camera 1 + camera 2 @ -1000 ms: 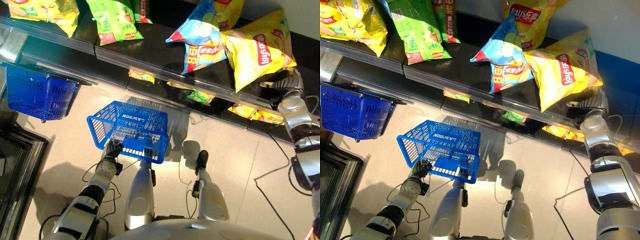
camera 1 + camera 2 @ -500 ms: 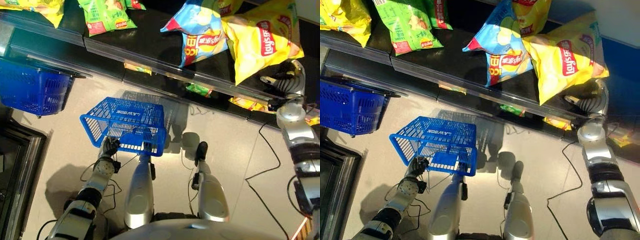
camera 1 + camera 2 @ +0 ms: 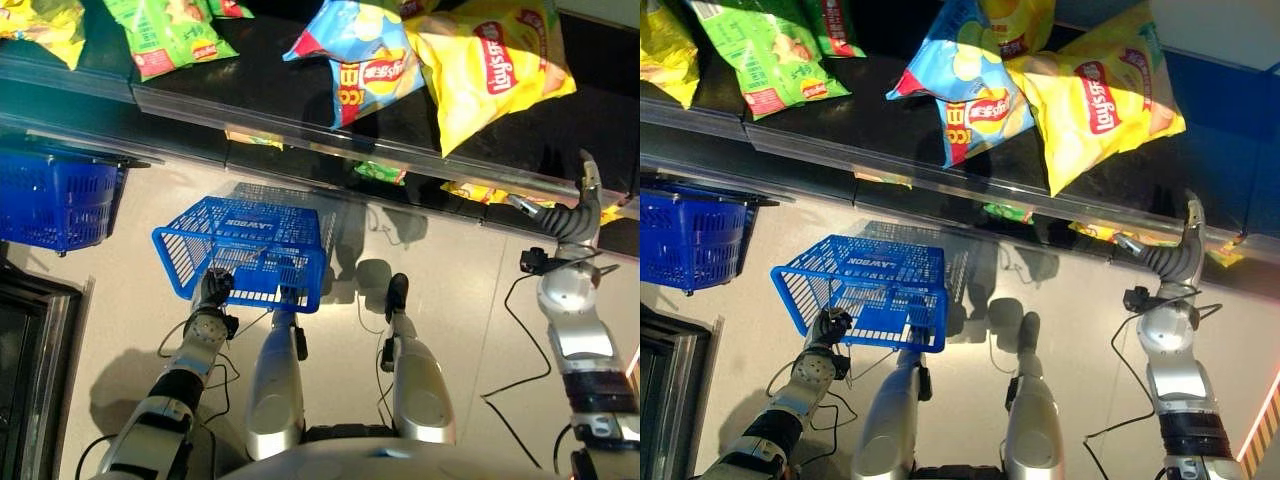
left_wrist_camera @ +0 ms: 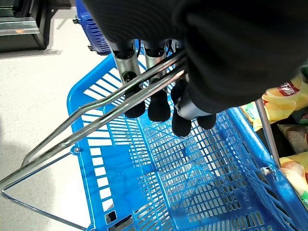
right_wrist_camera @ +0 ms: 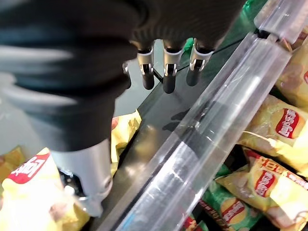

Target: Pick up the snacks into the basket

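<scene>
A light blue basket (image 3: 246, 248) hangs over the floor, below the shelf's front. My left hand (image 3: 212, 291) is shut on its wire handles (image 4: 98, 114), fingers (image 4: 155, 102) curled round them. The basket has nothing in it. On the dark shelf (image 3: 270, 70) lie a large yellow bag (image 3: 487, 72), a blue bag (image 3: 362, 58) and a green bag (image 3: 165, 30). My right hand (image 3: 576, 214) is at the right, below the yellow bag and beside the lower shelf. Its fingers (image 5: 166, 72) are straight and hold nothing.
A darker blue basket (image 3: 55, 200) stands at the left under the shelf. More bags (image 3: 472, 191) lie on the lower shelf behind a clear rail (image 5: 207, 139). Another yellow bag (image 3: 35, 15) lies at the shelf's far left.
The whole picture has shifted, so the camera moved. My right hand has drawn back from under the yellow bag and risen a little. The left hand keeps its hold.
</scene>
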Controlling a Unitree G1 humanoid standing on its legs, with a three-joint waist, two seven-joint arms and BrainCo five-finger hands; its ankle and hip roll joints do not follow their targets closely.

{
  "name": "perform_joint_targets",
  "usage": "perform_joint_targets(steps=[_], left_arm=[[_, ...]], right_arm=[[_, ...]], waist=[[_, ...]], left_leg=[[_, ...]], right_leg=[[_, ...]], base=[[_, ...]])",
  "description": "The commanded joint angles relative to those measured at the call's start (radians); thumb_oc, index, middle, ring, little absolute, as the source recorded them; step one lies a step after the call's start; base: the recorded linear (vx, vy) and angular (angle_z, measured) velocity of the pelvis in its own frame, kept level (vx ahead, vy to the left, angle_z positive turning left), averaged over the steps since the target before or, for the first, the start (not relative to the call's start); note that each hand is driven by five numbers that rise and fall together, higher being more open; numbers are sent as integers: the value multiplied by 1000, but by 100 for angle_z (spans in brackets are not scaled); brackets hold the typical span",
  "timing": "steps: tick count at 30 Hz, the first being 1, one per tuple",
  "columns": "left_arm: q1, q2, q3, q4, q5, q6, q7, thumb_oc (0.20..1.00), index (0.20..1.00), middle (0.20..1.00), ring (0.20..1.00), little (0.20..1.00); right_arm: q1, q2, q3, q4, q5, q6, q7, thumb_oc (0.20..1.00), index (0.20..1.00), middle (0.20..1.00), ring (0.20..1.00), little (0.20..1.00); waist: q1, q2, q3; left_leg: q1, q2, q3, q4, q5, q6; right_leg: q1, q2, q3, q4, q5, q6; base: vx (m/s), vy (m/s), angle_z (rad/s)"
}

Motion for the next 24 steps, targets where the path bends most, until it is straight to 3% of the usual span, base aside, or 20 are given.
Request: perform_joint_targets(steps=[1,7,16,18,24], left_arm=[[6,25,12,81,55,9,34,200,200,200,200,200],[-7,25,3,83,61,11,35,200,200,200,200,200],[18,32,-34,43,78,12,17,200,200,200,200,200],[18,31,-31,43,78,12,17,200,200,200,200,200],[9,74,-53,49,80,10,34,200,200,200,200,200]], right_arm=[[-9,-11,-94,-88,-13,-42,-8,1000,1000,1000,1000,1000],[-39,-22,-96,-105,-31,-42,-21,1000,1000,1000,1000,1000],[-324,-207,44,32,-189,61,-27,1000,1000,1000,1000,1000],[-329,-208,48,35,-189,60,-29,1000,1000,1000,1000,1000],[-658,-332,318,320,-214,117,17,1000,1000,1000,1000,1000]], waist=[[8,-45,-52],[8,-51,-58],[47,-41,-67],[44,-40,-66],[85,-45,-64]], left_leg=[[36,-64,19,8,-100,21],[37,-64,22,9,-103,24],[35,-67,19,9,-101,24],[35,-67,19,9,-101,24],[23,-65,18,11,-93,20]], right_leg=[[-101,-16,32,31,44,29],[-103,-14,39,29,48,28],[-107,-16,36,25,56,29],[-107,-16,36,25,56,28],[-113,-14,27,26,61,26]], base=[[0,0,0],[0,0,0],[0,0,0],[0,0,0],[1,-1,-2]])
